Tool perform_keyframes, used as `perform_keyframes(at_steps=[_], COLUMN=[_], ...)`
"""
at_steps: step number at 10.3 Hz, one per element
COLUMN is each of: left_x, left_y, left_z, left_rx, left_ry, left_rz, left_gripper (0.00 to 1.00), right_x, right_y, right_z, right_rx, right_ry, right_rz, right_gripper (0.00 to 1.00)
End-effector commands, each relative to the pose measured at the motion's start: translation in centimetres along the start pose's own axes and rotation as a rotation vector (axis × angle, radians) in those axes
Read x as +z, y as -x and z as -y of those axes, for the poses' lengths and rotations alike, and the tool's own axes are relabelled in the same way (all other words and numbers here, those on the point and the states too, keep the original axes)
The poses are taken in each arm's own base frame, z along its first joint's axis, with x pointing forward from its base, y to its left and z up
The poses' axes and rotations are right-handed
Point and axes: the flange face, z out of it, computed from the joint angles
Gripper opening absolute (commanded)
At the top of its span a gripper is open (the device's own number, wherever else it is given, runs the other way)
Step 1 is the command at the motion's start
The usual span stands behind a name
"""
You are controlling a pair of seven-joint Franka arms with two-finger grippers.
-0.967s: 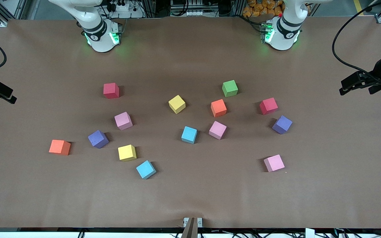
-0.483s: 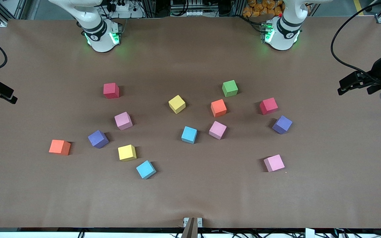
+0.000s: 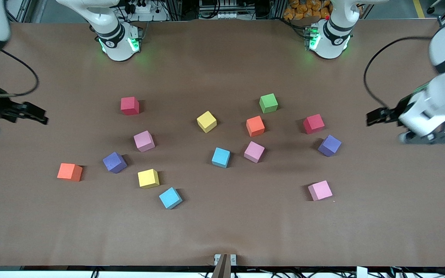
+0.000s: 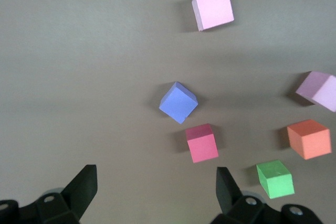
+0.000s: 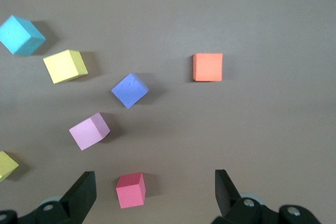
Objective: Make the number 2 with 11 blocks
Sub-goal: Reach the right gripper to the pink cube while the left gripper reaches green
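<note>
A: Start at the right arm's end of the table. What's different?

B: The right gripper [image 3: 33, 114] has swung in from the table's edge and now hangs over bare table [image 3: 222, 231] near the orange block [image 3: 69, 172], jaws spread, holding nothing.

A: And the blocks [image 3: 222, 157] themselves?

B: Unmoved. From that end they run orange, purple [image 3: 114, 162], pink [image 3: 144, 141], yellow [image 3: 148, 178], light blue [image 3: 170, 197], then the middle cluster through green [image 3: 268, 103] to the pink one [image 3: 320, 190] nearest the front camera. All lie scattered, none touching, so no part of the number 2 exists yet.

A: The left arm's end?

B: The left gripper [image 3: 379, 115] has also come inward, over table near the red cube [image 3: 313, 123] and the second purple one [image 3: 329, 145]; its wrist view shows the fingers [image 4: 84, 187] wide apart and empty. Which block it's after, I honestly can't say. Both arms look to be starting first pickups.
</note>
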Motion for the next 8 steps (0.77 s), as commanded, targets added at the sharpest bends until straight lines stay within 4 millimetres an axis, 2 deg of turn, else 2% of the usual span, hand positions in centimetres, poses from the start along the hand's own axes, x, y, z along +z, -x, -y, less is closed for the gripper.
perform_keyframes(at_steps=[1,3,4,6,8], left_x=[4.3,7.2,8.5,12.4,14.0], left_y=[0.9,1.0,1.3,1.4,2.4], left_z=[1.8,2.7,2.6,2.0,-1.9], left_rx=[-0.038,-0.078,-0.09,-0.122,-0.177], left_ry=[0.006,0.006,0.004,-0.004,-0.026], left_rz=[0.019,0.025,0.037,0.075,0.092], left_gripper=[1.0,1.0,1.0,1.0,1.0], right_x=[5.2,8.8,10.4,14.3,17.5], right_y=[0.9,1.0,0.6,0.0,-0.3], right_z=[2.8,5.1,6.1,8.6,11.3], right_rx=[-0.044,-0.085,-0.1,-0.141,-0.254], right_ry=[-0.008,-0.005,-0.003,0.004,0.008], right_rz=[0.027,0.023,0.034,0.09,0.114], right_gripper=[1.0,1.0,1.0,1.0,1.0])
